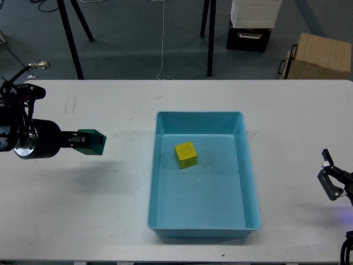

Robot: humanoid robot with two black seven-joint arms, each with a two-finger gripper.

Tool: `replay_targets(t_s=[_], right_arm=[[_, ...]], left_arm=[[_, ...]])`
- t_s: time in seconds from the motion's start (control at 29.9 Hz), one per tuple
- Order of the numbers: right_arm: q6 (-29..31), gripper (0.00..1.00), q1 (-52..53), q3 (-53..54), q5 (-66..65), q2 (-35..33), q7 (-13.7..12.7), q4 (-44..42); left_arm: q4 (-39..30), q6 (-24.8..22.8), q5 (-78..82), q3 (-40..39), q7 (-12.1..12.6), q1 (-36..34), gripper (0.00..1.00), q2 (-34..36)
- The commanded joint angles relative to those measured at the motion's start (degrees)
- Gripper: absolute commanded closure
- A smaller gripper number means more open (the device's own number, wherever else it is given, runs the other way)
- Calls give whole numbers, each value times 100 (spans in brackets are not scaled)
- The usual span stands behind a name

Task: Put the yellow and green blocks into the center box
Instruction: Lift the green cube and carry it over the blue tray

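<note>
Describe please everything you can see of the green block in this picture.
The green block is a small dark green cube with plain, smooth faces, maybe plastic or painted wood. The left pincer holds it at the far end of the left arm, above the white table, where it casts a shadow. Its top face and two side faces show; the side toward the arm is hidden by the fingers. It hangs left of the light-blue tray, outside it and apart from its rim, touching only the pincer.

1. Bright, even overhead light covers the white counter (110, 221); no glare.
2. Soft shadows lie under the left arm and just beside the tray (251, 165).
3. Focus is sharp throughout; the counter's far edge bows slightly.
</note>
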Motion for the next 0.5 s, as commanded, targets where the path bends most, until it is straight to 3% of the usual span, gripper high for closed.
replay_targets(t_s=[0.0,0.23,0.47], right_arm=[[0,0,0,-9,-19,0,0,9],[-8,0,0,-9,-63,0,0,35],[-26,0,9,-27,-301,0,0,18]], left_arm=[[29,-1,-79,104,5,-400,100,-655],[528,-1,-97,869,-4,-1068,100,-1929],[1259,-1,-105,1071,22,-1095,97,-3125]])
